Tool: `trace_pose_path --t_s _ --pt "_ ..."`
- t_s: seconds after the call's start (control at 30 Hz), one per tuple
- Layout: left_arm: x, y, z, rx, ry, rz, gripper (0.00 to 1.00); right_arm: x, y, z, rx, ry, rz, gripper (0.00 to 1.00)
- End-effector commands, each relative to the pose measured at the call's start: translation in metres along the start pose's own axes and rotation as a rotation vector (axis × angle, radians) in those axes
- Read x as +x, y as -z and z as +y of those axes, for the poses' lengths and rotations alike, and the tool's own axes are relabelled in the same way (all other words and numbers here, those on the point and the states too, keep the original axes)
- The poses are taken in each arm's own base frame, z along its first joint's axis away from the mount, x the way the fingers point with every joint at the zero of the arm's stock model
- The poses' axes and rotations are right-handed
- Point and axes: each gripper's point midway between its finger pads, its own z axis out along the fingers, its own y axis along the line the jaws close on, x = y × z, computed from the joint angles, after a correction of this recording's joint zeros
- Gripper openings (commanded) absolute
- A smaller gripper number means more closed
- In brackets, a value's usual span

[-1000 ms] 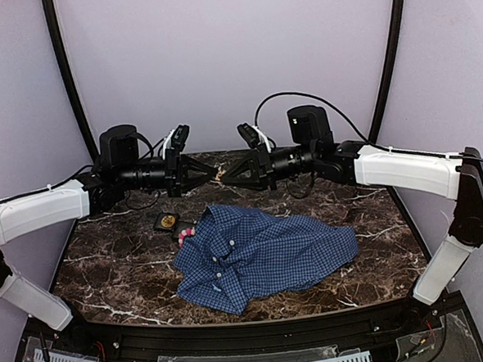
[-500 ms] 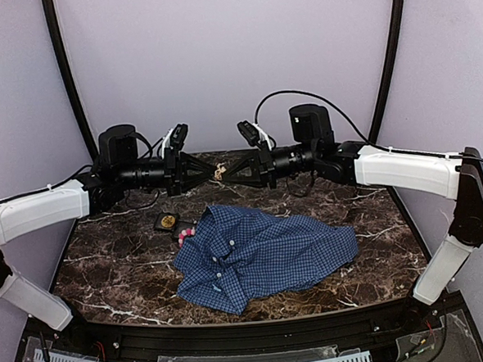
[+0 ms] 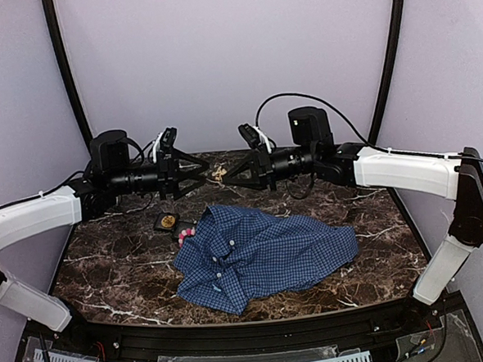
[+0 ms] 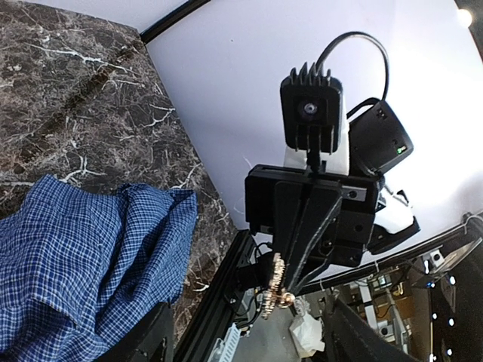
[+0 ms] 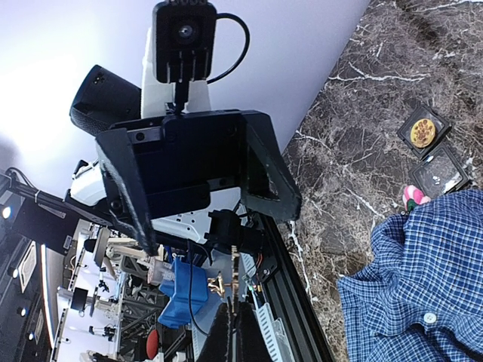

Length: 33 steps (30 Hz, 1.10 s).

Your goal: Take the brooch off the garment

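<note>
Left gripper (image 3: 198,174) has spread wide, retreating toward 9 o'clock. Right gripper (image 3: 226,173) pinches the small gold brooch (image 3: 219,173), 12 o'clock of the blue-checked cloth shirt (image 3: 262,249).

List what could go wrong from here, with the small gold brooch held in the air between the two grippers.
1. The small gold brooch is pinched only by the tips of the shut right gripper, above the dark marble table; a slip would likely drop it.
2. The open left gripper sits close beside it and could knock it loose.
3. Dropped, it might end up lost under the crumpled blue checked shirt nearby.
</note>
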Motion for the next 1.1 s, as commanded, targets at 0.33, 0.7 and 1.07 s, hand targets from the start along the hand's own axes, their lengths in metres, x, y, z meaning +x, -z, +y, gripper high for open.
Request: trace_pose_path --t_s 0.33,0.7,1.07 --pt "-0.001 0.002 -0.022 0.049 -0.089 0.051 0.82 0.003 0.000 -0.007 0.013 0.010 0.009 0.00" --pt "0.012 -0.019 -0.025 0.101 -0.081 0.141 0.72 0.002 -0.002 -0.004 -0.004 0.012 0.025 0.00" --pt "0.018 -0.026 -0.022 0.113 -0.060 0.167 0.53 0.002 -0.004 -0.005 -0.011 0.012 0.036 0.00"
